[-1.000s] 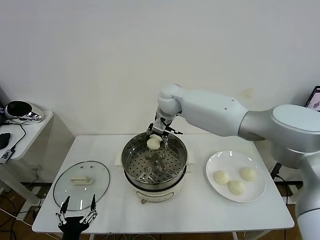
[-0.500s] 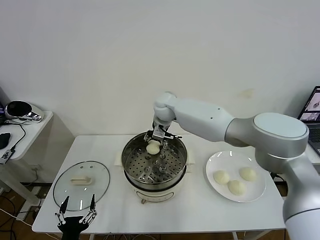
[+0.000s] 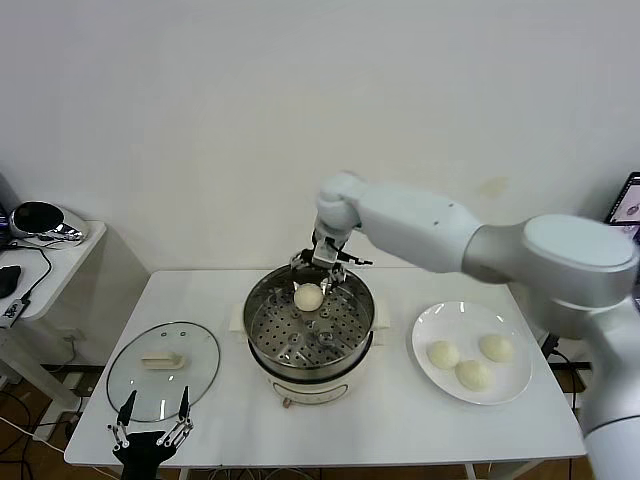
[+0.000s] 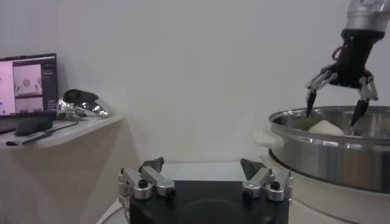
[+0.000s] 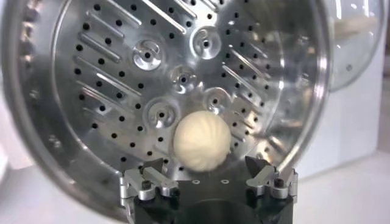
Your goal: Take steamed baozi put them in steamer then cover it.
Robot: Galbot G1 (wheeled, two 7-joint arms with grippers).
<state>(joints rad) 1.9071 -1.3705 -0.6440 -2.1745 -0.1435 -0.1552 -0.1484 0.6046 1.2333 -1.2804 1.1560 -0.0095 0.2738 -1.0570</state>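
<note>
The steamer [image 3: 300, 366] stands mid-table, and one baozi [image 3: 308, 297] lies on its perforated tray [image 5: 109, 79] near the far rim. My right gripper [image 3: 327, 268] hangs just above that bun, open and holding nothing. In the right wrist view the bun [image 5: 202, 142] rests free on the tray below the spread jaws of the right gripper [image 5: 205, 162]. Three more baozi [image 3: 472, 374] sit on a white plate [image 3: 450, 322] to the right. The glass cover [image 3: 195, 345] lies flat on the table at the left. My left gripper [image 3: 152, 432] stays open at the front edge, near the cover.
A side table [image 3: 60, 262] with a dark device and cables stands off the left end. A laptop screen [image 3: 628, 200] shows at the right edge. The left wrist view shows the steamer wall [image 4: 329, 159] and the right gripper [image 4: 335, 112] above it.
The right gripper has opened and let go of the baozi, which now rests on the steamer tray. The gripper has lifted slightly. The left arm has not moved.
</note>
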